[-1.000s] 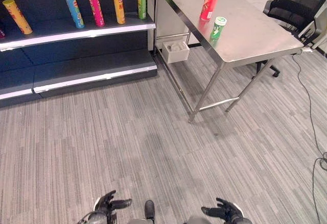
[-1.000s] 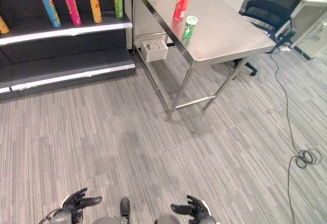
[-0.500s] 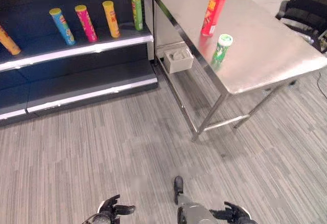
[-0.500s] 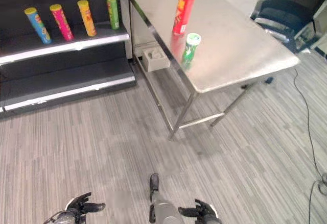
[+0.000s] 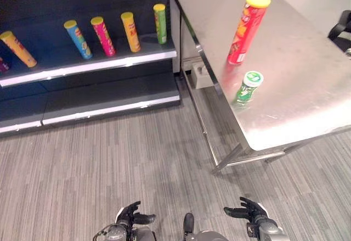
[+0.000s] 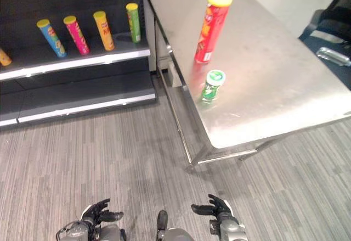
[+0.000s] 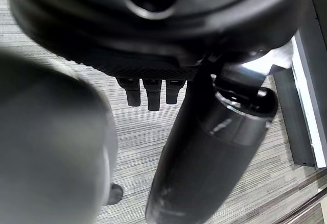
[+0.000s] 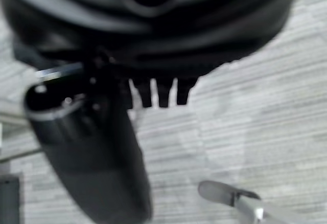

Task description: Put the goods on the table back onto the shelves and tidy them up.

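A tall red can with a yellow lid stands upright on the steel table. A short green can with a white lid stands just in front of it, near the table's left edge. Both my hands hang low over the floor, far from the table. My left hand is open with relaxed fingers and holds nothing. My right hand is open too, and empty. The wrist views show each hand's straight fingers over bare carpet.
A dark shelf unit stands at the left, its upper shelf carrying several tall cans: orange, blue, pink, yellow and green. Its lower shelf is bare. A white box sits under the table. Grey carpet lies between.
The camera has moved forward and to the right, so the table and its two cans now show larger and closer. Both hands stay low and open.
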Available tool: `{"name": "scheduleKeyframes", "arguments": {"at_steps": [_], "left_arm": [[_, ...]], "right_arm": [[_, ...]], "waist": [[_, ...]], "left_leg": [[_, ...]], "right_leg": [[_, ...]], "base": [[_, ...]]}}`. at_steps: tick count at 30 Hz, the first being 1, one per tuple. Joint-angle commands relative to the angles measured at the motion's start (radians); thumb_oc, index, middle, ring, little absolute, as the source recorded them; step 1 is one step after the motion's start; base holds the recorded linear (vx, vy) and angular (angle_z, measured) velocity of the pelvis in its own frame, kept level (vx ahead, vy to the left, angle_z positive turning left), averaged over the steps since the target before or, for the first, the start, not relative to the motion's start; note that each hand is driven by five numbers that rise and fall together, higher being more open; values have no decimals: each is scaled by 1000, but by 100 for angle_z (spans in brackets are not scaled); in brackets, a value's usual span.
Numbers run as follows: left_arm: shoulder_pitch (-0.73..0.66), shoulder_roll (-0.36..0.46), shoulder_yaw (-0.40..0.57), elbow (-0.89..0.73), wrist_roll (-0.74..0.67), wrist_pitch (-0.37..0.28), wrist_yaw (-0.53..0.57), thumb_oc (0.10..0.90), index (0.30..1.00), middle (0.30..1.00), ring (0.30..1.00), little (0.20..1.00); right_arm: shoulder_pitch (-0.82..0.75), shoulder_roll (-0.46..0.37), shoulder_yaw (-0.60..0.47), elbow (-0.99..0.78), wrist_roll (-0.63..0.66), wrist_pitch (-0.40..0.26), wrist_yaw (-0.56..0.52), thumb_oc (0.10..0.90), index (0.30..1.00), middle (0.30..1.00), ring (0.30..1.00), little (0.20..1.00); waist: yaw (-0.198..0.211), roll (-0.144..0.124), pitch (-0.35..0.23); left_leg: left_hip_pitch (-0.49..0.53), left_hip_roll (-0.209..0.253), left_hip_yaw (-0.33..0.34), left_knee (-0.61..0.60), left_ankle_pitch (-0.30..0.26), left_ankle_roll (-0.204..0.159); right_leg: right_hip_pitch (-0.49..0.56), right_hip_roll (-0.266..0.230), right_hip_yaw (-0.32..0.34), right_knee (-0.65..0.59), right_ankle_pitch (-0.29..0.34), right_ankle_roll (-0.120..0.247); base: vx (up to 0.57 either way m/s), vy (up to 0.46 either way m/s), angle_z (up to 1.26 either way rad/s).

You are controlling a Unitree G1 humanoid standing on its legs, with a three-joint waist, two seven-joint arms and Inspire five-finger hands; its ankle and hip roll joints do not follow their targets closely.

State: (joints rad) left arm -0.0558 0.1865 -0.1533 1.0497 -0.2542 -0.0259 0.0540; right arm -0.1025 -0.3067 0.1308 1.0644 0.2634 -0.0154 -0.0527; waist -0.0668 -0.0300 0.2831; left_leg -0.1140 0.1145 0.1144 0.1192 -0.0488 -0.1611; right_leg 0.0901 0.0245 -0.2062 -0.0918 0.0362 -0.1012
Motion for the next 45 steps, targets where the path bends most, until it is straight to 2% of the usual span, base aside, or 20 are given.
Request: {"name": "scheduleKeyframes", "arguments": {"at_steps": [1,4,7,11,15,18,21,23,24,25,27,28,30,32,33,34,38,45], "left_arm": [[5,40,-25,-12,5,-27,18,800,900,900,900,900],[11,45,-29,-12,6,-28,18,800,900,900,900,900],[13,53,-16,20,23,-25,19,800,900,900,900,900],[17,74,11,32,23,-27,29,800,900,900,900,900],[29,93,38,27,20,-30,32,800,900,900,900,900],[38,104,60,-9,2,-37,42,800,900,900,900,900],[43,106,69,-46,-3,-46,52,800,900,900,900,900],[42,107,65,-60,-6,-49,53,800,900,900,900,900],[36,105,66,-73,-2,-50,54,800,900,900,900,900],[30,106,69,-78,1,-52,57,800,900,900,900,900],[27,110,71,-79,2,-52,65,800,900,900,900,900],[43,108,83,-95,4,-46,59,800,900,900,900,900],[50,98,89,-97,7,-44,55,800,900,900,900,900],[63,98,86,-100,15,-40,41,800,900,900,900,900],[63,97,86,-100,15,-40,41,800,900,900,900,900],[72,98,75,-91,21,-37,22,800,900,900,900,900],[90,91,53,-82,24,-31,-7,800,900,900,900,900],[97,91,30,-65,17,-31,-27,800,900,900,900,900]], "right_arm": [[55,-68,2,-9,8,-13,-7,800,900,900,900,900],[60,-59,3,-16,-1,-15,-8,800,900,900,900,900],[58,-46,-13,-18,9,-12,-8,800,900,900,900,900],[63,-37,-45,-13,33,-12,-17,800,900,900,900,900],[75,-71,-156,-61,100,-29,-56,800,900,900,900,900],[85,-119,-281,-159,168,-68,-118,800,900,900,900,900],[83,-193,-368,-305,131,-102,-181,800,900,900,900,900],[78,-217,-392,-340,120,-111,-203,800,900,900,900,900],[81,-270,-449,-493,65,-121,-245,800,900,900,900,900],[88,-290,-485,-558,52,-131,-254,800,900,900,900,900],[92,-310,-510,-579,36,-138,-277,800,900,900,900,900],[110,-322,-555,-721,16,-153,-289,800,900,900,900,900],[125,-343,-597,-829,-5,-173,-274,800,900,900,900,900],[121,-389,-634,-908,36,-198,-238,800,900,900,900,900],[121,-389,-634,-908,36,-198,-238,800,900,900,900,900],[93,-440,-624,-956,104,-223,-178,800,900,900,900,900],[37,-529,-556,-969,176,-226,-84,800,900,900,900,900],[-32,-635,-408,-946,231,-185,36,800,900,900,900,900]], "waist": [[34,33,-41],[30,37,-54],[24,34,-77],[25,27,-85],[14,30,-81],[5,38,-71],[-5,43,-39],[-9,48,-31],[-17,50,-32],[-23,46,-35],[-27,40,-34],[-28,29,-50],[-29,21,-77],[-27,18,-94],[-28,18,-94],[-22,10,-104],[-10,4,-123],[10,3,-129]], "left_leg": [[48,-58,-86,-117,137,62],[110,-68,-90,-162,124,68],[166,-80,-48,-206,104,86],[198,-99,-14,-206,62,115],[213,-113,11,-206,39,139],[222,-119,25,-206,27,151],[239,-126,43,-206,14,166],[240,-125,44,-206,13,167],[245,-124,41,-206,2,159],[246,-124,35,-206,-3,155],[247,-127,27,-206,-4,153],[248,-117,17,-206,5,146],[245,-106,13,-206,7,134],[245,-91,4,-206,10,122],[245,-91,3,-206,10,122],[246,-81,-5,-206,21,111],[257,-64,-14,-206,17,95],[256,-44,-21,-206,30,73]], "right_leg": [[0,-61,39,5,-53,202],[7,-68,47,5,-51,202],[17,-88,63,5,-47,218],[9,-114,101,30,-44,241],[-29,-133,129,103,-55,264],[-75,-139,141,186,-59,283],[-160,-160,140,317,-13,314],[-180,-162,146,354,-15,316],[-207,-167,155,319,-12,311],[-210,-167,157,271,1,307],[-207,-166,160,227,11,300],[-163,-159,173,156,-6,294],[-120,-146,172,106,-16,287],[-76,-137,145,60,-16,280],[-75,-137,144,59,-16,280],[-49,-128,130,34,-14,269],[-8,-114,107,8,-28,259],[10,-100,78,5,-41,245]], "base": [[192,81,-40],[152,111,-52],[127,202,-37],[86,194,-45],[33,138,-18],[6,125,-27],[-35,106,-27],[-4,39,-35],[65,-5,-27],[108,-57,-13],[82,-73,-10],[113,-114,-7],[151,-155,33],[98,-125,62],[44,-134,35],[63,-119,26],[65,-116,20],[20,-72,12]]}}
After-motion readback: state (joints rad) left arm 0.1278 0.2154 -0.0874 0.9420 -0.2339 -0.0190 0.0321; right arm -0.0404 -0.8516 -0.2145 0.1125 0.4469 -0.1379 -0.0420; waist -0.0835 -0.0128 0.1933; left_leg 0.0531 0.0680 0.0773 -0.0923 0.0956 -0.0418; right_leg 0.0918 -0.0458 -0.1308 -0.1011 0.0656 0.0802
